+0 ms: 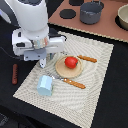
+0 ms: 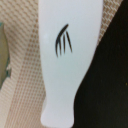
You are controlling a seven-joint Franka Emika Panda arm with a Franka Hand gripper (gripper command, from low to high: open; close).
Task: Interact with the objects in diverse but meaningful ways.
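Observation:
A red tomato rests on a round wooden plate in the middle of the woven placemat. On the mat's near corner a light-blue cup lies on its side. The brown sausage is on the black table, off the mat on the exterior view's left. A grey pot stands on the brown board at the back. My gripper hangs just left of the plate, its fingertips hard to make out. A white bottle-shaped item with a black fork mark fills the wrist view, very close to the camera.
Two orange-handled utensils lie on the mat, one in front of the plate and one to its right. A bowl and black burner discs sit on the brown board. Black table borders the mat.

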